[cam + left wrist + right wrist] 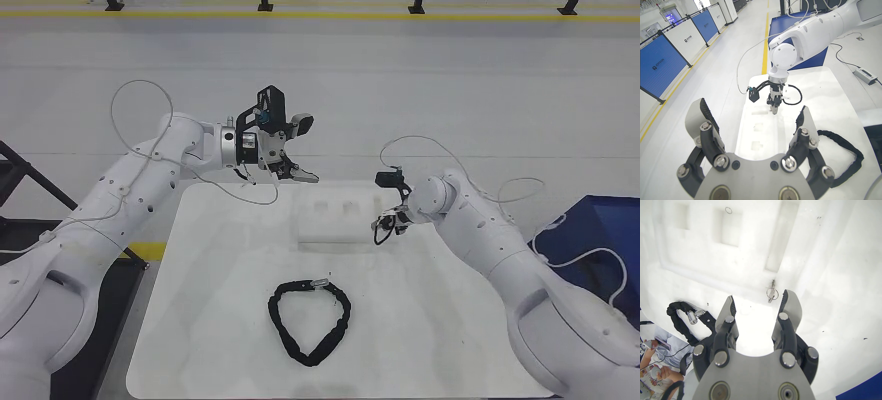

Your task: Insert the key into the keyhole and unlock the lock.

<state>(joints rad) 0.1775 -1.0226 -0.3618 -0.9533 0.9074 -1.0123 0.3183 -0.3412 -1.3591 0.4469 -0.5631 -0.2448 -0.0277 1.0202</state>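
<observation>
Key: the key [771, 293], on a small ring, lies on the white surface [200, 300] at the foot of the foam block [340, 222], near the block's right end.
Right gripper: the right gripper [759, 298] is closing, its jaws about half open, low over the surface. The key lies just ahead of its fingertips [785, 298], not grasped.
Left gripper: the left gripper [295, 170] is released and holds nothing, raised above the far left edge of the surface, well apart from the key.
Lock: the black chain lock [310, 320] lies in a loop on the surface, on the near side of the foam block. Its silver cylinder [692, 317] faces the right gripper's camera.
Foam block: white, with shallow rectangular recesses.
</observation>
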